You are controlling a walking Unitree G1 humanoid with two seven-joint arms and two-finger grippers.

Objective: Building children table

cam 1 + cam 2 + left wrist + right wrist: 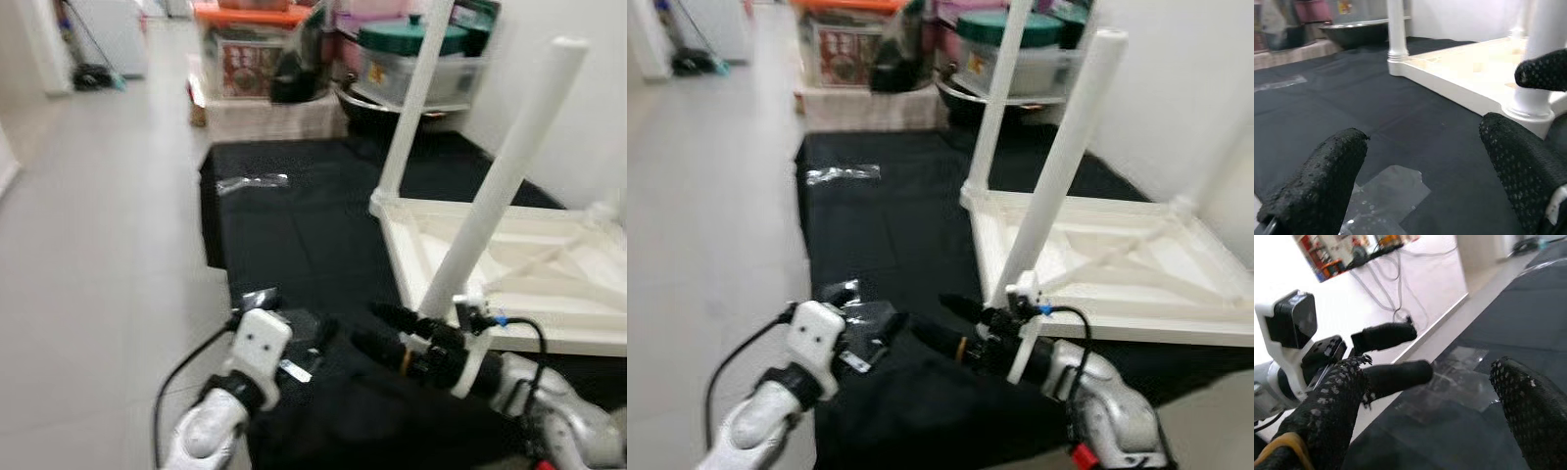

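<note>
A white children's table (509, 257) lies upside down on a black cloth (294, 225). Three white legs stand up from it, a near one (500, 176) and two far ones (416, 98). My right gripper (377, 328) hovers low over the cloth just left of the near leg's base, open and holding nothing. My left gripper (1420, 350) faces it from the left, also open and empty, with its wrist block (260, 343) above the cloth edge. A piece of clear tape lies on the cloth under the left gripper.
Another strip of clear tape (253, 182) lies farther back on the cloth. Storage boxes (250, 44), a green-lidded bin (411, 49) and a dark pan (377, 108) crowd the back. A white wall (588, 98) runs along the right. Grey floor (98, 245) lies to the left.
</note>
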